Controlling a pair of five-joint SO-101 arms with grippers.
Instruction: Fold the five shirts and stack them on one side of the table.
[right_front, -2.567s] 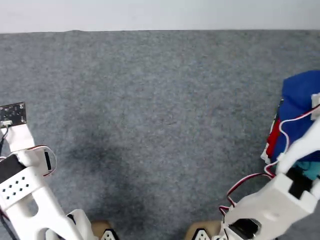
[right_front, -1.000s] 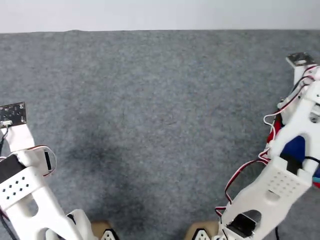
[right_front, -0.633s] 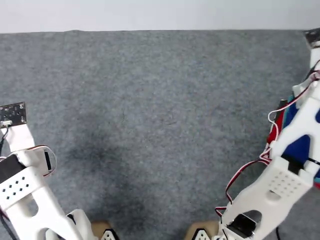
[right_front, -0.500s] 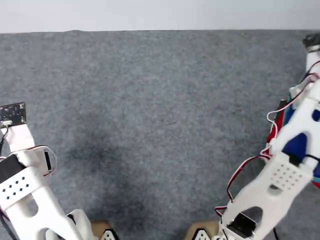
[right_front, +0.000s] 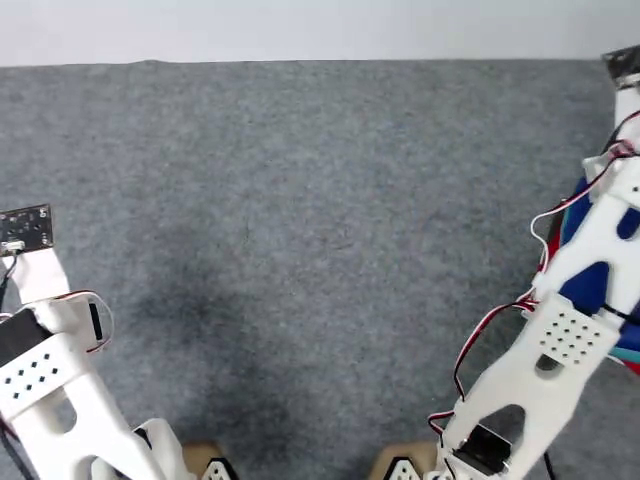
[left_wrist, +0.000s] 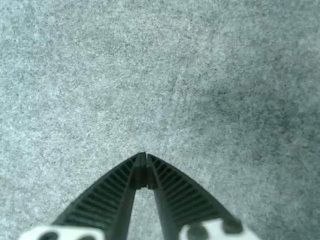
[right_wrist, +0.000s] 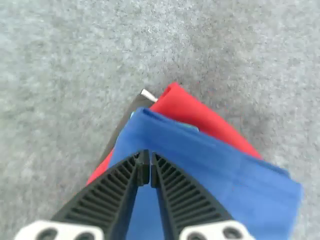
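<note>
A stack of folded shirts lies at the table's right edge, with a blue shirt (right_wrist: 225, 175) on top, a red one (right_wrist: 200, 117) under it and a dark one (right_wrist: 131, 115) lower down. In the high view the white right arm (right_front: 570, 330) covers most of that stack (right_front: 572, 222). My right gripper (right_wrist: 146, 167) hovers over the blue shirt, shut with nothing in it. At the table's left, my left gripper (left_wrist: 145, 170) is shut and empty above bare grey mat (left_wrist: 160, 75); its arm (right_front: 50, 380) stands at the lower left.
Grey mat (right_front: 320, 220) covers the table between the two arms. A white wall runs along the table's far edge (right_front: 300, 62). Red and white cables (right_front: 500, 330) hang from the right arm.
The right arm has swung up and out over the shirt stack at the right edge, now hiding most of it. The left arm has kept still.
</note>
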